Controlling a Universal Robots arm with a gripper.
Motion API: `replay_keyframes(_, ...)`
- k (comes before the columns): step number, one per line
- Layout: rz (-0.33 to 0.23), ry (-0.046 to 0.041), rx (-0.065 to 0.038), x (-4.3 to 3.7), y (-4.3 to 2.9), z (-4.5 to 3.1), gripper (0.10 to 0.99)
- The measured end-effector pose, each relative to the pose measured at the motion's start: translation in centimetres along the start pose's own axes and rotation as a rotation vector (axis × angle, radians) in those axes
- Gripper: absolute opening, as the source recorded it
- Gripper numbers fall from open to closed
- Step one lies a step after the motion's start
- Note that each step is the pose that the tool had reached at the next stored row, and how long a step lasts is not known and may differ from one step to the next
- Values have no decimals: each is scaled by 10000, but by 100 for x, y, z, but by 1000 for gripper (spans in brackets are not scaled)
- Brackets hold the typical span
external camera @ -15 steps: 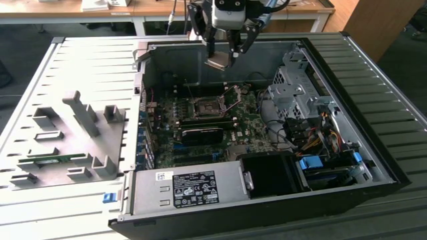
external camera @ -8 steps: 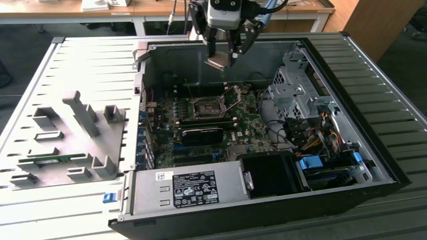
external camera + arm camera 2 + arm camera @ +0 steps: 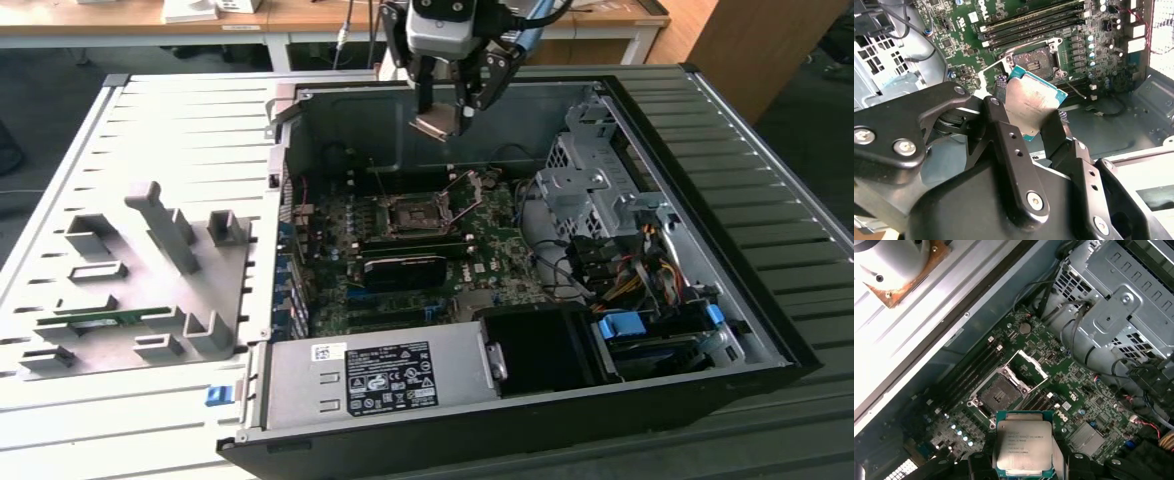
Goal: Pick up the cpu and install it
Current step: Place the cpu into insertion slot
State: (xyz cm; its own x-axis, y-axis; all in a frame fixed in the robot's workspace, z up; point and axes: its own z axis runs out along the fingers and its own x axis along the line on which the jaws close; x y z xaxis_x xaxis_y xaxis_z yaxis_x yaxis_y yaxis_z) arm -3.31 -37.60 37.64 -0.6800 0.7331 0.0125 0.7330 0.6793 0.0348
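We see dull, silvery metal on the cpu (image 3: 1021,447) (faintly scuffed), matt grey metal on the case (image 3: 374,120).

A ribbed grey table (image 3: 174,110) carries an open computer case (image 3: 360,125) and beside it a grey holder tray (image 3: 134,300).

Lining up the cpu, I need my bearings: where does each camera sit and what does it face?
Exterior view: off the arm, above the open case, looking down in; gripper holds the cpu.
Second wrist view: behind the fingers, looking past them at cpu and socket.
First wrist view: on the arm, looking down on cpu and socket; fingers show.
Shared: cpu and socket in all.
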Motion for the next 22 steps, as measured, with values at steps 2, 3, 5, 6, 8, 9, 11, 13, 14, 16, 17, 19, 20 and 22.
replay_keyframes(2, 149, -5, -2, 0, 0, 0, 529)
replay_keyframes(3, 218, -8, -3, 0, 0, 0, 529)
replay_keyframes(5, 357, -13, -5, 0, 0, 1, 529)
replay_keyframes(6, 429, -15, -5, 0, 0, 1, 529)
replay_keyframes(8, 590, -21, -8, 0, 0, 1, 529)
replay_keyframes(9, 661, -24, -8, 0, 0, 1, 529)
replay_keyframes(11, 770, -28, -9, 0, 0, 1, 529)
replay_keyframes(13, 867, -32, -9, 0, 0, 1, 529)
replay_keyframes(14, 926, -34, -10, 0, 0, 1, 529)
replay_keyframes(16, 1053, -38, -12, 0, 0, 1, 529)
replay_keyframes(17, 1116, -41, -13, 0, 0, 1, 529)
replay_keyframes(19, 1236, -44, -15, 0, 0, 2, 529)
replay_keyframes(20, 1299, -47, -15, 0, 0, 2, 529)
replay_keyframes(22, 1401, -51, -16, 0, 0, 2, 529)
